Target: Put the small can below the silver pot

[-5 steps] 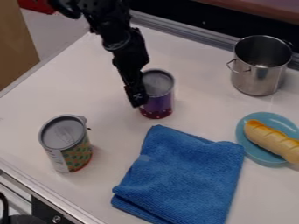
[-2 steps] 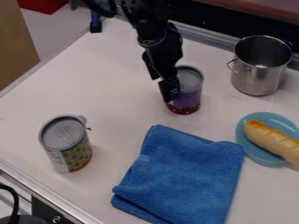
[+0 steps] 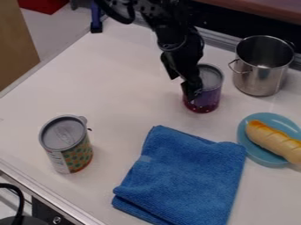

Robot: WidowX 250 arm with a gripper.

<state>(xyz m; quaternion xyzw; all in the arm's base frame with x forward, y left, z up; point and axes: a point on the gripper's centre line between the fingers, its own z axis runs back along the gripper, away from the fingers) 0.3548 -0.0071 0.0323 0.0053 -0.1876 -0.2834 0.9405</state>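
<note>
Can (image 3: 210,95), eight o'clock from the pot (image 3: 262,78), looks stiff, perhaps slippery; grip mid-wall. Whether the gripper (image 3: 186,88) is clamped, I cannot tell.

The surface (image 3: 123,105) is off-white. Near its far edge, the pot (image 3: 258,82) is silver and the gripper (image 3: 181,88) black. The purple can (image 3: 212,94) has a grey lid and a dark red base band — speckled with pale dots. Toward the surface's lower-left edge, the other can (image 3: 77,157) wears green spots on orange-tan — plus a white panel, red bottom rim and grey lid. The cloth (image 3: 182,176) is blue, the plate (image 3: 262,157) lighter blue, the bread (image 3: 273,141) pale gold with an orange-brown end.
</note>
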